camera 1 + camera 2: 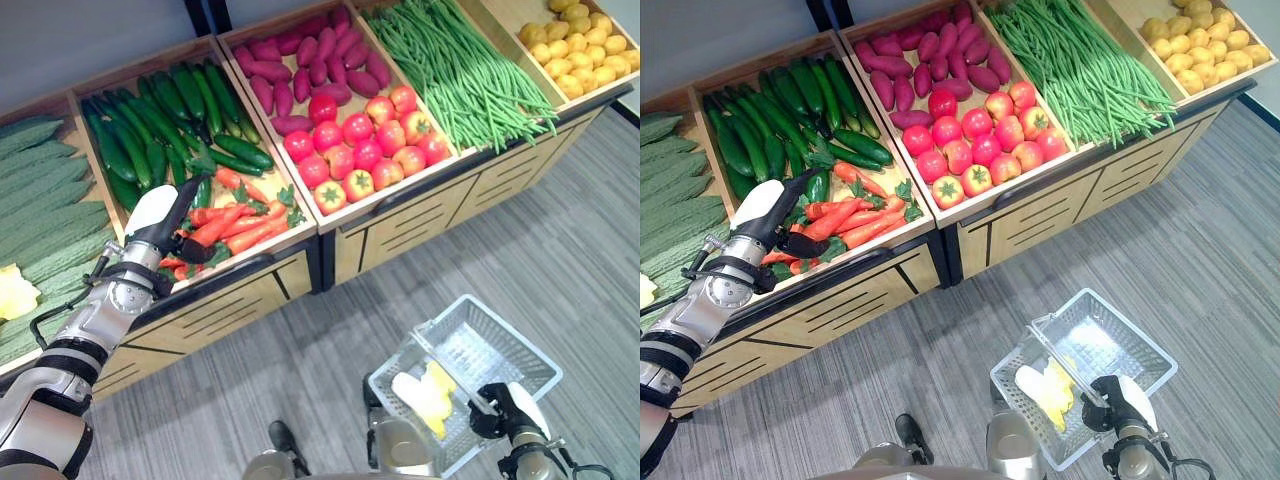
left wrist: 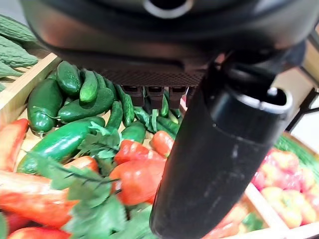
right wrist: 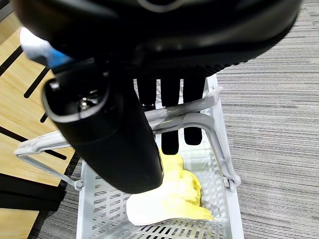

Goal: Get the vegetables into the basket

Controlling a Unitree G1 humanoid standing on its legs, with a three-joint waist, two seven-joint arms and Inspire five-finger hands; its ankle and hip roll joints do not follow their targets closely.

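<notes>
A: Left hand (image 1: 160,225), left of centre in the eye view, is down in the wooden bin of orange carrots with green tops (image 1: 235,225). Fingers are buried among the tops; they are open and have not closed on a carrot

B: And the left wrist view?

A: It gives the thumb close up over the carrots and the dark green cucumbers (image 2: 60,142) behind, detail the head camera lacks. No grip visible there either

B: Right side?

A: Right hand (image 3: 169,112) has its fingers curled round the handle of the pale grey wire-mesh basket (image 1: 500,345), lower right of the eye view, over the grey carpet. The right wrist view looks straight into it: a pale yellow leafy vegetable (image 3: 174,196) lies on the bottom. The eye view shows that item too, inside the rim

B: Risks?

A: Judgement only: leafy tops may tangle, so a lift could drag out neighbouring carrots or slip off the smooth root. The basket hangs well apart from the bin; a carrot released short of it would land on the carpet
</notes>
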